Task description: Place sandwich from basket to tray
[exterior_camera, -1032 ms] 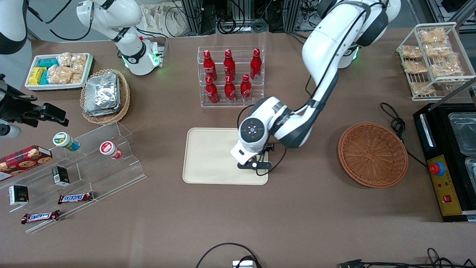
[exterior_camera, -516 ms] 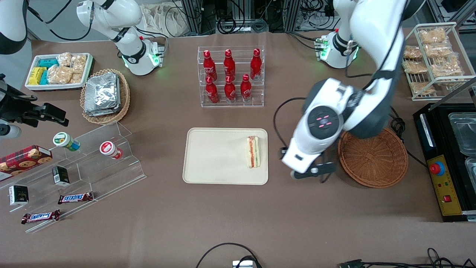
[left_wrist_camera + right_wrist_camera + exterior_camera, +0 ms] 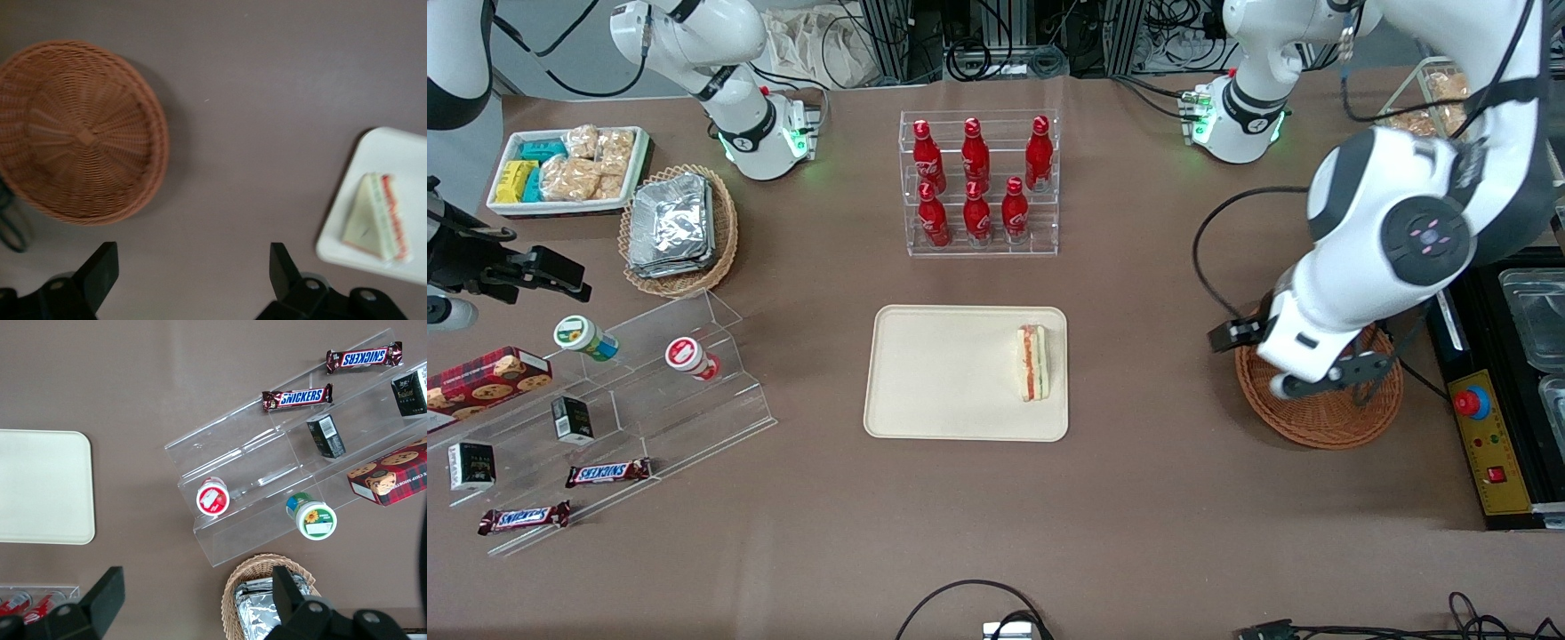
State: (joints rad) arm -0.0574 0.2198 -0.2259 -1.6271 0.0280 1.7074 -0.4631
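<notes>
My gripper (image 3: 187,283) hangs open and empty above the round reddish-brown wicker basket (image 3: 1320,413), nothing left in it; the triangular white-bread sandwich with red and green filling (image 3: 1033,362) stands on edge in the flat cream plastic tray (image 3: 943,373), near the rim on my side; judged light, soft, easily crushed; I'd pinch gently across the bread faces, not the filling edge.
</notes>
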